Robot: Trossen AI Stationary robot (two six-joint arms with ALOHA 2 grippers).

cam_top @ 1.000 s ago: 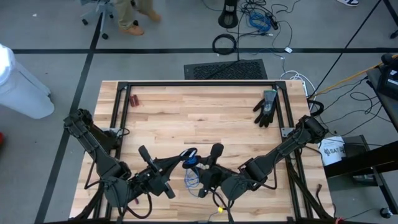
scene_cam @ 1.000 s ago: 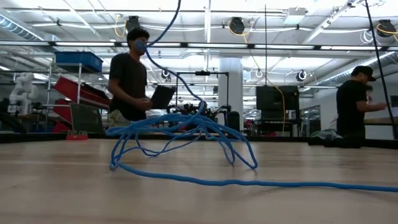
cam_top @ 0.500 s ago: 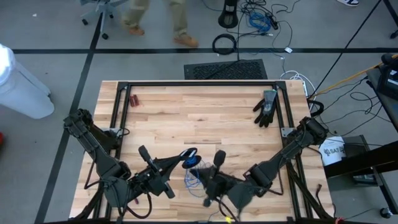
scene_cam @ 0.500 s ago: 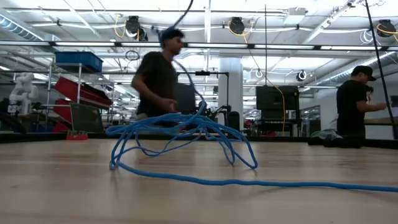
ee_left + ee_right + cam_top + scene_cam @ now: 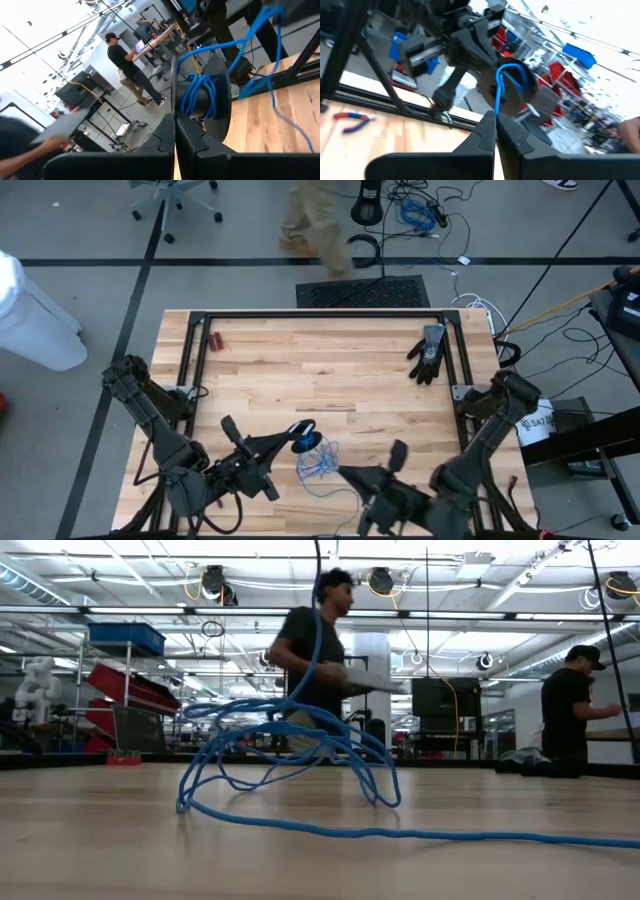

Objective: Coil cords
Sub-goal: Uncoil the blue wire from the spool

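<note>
A black glove [image 5: 428,352] and red-handled pliers [image 5: 216,340] lie at the table's [image 5: 330,370] far corners — well apart.

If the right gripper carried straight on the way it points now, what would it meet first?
Most likely the left gripper, which sits dead ahead in the right wrist view with the blue cable wound on the spool it holds. The right gripper, shut on that cable, points straight at it; depth between them is unclear.

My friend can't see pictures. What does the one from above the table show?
Two dark robot arms reach over a wooden table with a tangle of thin blue cord between them. The left gripper holds a coil of cord; the right gripper is shut. A black glove and red-handled pliers lie at the far corners.
</note>
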